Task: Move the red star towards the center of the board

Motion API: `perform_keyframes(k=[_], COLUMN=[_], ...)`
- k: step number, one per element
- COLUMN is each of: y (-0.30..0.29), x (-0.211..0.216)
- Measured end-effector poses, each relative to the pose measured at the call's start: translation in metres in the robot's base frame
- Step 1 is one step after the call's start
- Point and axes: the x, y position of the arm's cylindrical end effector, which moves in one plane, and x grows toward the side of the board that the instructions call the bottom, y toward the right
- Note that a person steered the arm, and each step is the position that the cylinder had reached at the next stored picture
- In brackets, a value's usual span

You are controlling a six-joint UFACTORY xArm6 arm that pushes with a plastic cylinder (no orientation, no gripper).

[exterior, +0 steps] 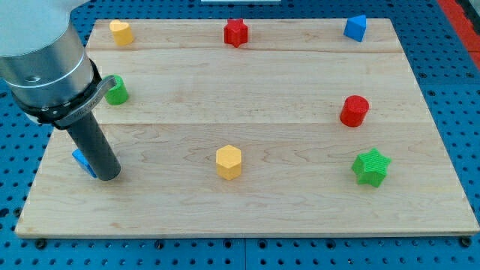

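Wooden board (247, 202) carried eight blocks, two per colour; red star (235, 32) sat far from my empty tip (109, 177).

High angled view over board (247, 217)

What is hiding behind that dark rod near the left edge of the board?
A blue block peeks out at the view's left of the rod, right beside my tip. Only its corner shows; the rod covers the rest, so I cannot tell its shape.

board middle (247, 105) open, red star (235, 32) unobstructed
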Motion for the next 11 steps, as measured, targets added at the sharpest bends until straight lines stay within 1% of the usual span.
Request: perform_keyframes(k=[3, 4, 5, 6, 7, 8, 9, 10, 11], y=[0.012, 0.053, 0.091, 0.172, 0.18, 0.227, 0.219, 0.172, 0.139], x=[0.004, 0.004, -0.021, -0.088, -0.183, -0.279, -0.34, -0.332, -0.286])
